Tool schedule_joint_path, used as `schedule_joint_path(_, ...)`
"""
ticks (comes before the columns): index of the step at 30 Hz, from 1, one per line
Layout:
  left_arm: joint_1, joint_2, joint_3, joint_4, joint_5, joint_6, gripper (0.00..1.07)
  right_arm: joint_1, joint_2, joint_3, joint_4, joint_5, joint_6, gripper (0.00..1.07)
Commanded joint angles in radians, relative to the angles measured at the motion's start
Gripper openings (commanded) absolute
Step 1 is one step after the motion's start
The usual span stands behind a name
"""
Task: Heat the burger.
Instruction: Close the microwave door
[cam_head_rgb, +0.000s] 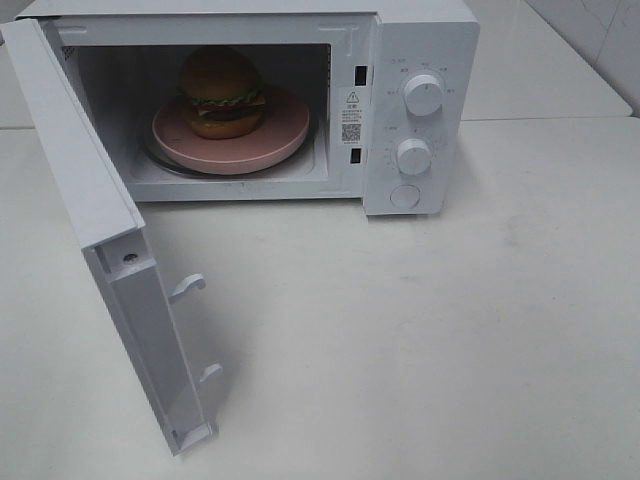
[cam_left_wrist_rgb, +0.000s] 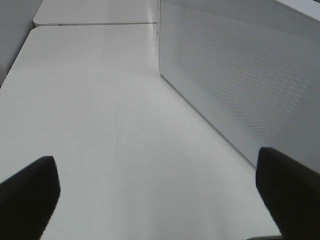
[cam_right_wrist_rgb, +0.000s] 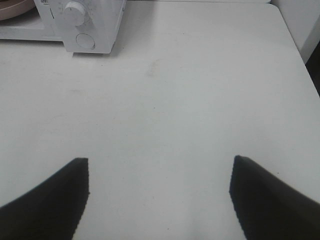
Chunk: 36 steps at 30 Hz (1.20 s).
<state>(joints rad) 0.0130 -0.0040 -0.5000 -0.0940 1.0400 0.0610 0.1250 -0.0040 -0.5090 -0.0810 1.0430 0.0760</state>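
The microwave (cam_head_rgb: 455, 120) is the reference. Its door (cam_head_rgb: 150, 330) stands swung fully open to the left, so the chamber is exposed and the door has to be closed before heating can start. The left gripper (cam_left_wrist_rgb: 160, 205) sits high over the table (cam_head_rgb: 420, 330) on the outer side of that door, beside a perforated white panel (cam_left_wrist_rgb: 240, 85). Its jaws are spread wide and hold nothing, a posture suited to pushing the door shut. Inside the chamber, the burger (cam_head_rgb: 222, 88) stands upright on a pink plate (cam_head_rgb: 285, 125), toward the left rear of the plate, so loading appears complete. To the right of the chamber, the control panel carries an upper knob (cam_head_rgb: 424, 95), a lower knob (cam_head_rgb: 413, 156) and a round button (cam_head_rgb: 405, 196), none of them touched. The right gripper (cam_right_wrist_rgb: 160, 200) hovers over bare table well in front of the panel, jaws apart and empty, free to turn a knob.
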Motion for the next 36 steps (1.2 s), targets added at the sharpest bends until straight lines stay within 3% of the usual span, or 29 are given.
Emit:
schedule_joint_path(1, -0.005, -0.023, 0.003, 0.002, -0.001, -0.001, 1.00, -0.007, -0.025, 0.003, -0.004, -0.006, 0.002, 0.76)
schedule_joint_path(36, -0.005, -0.023, 0.003, 0.002, -0.001, -0.001, 1.00, -0.007, -0.025, 0.003, -0.004, -0.006, 0.001, 0.76)
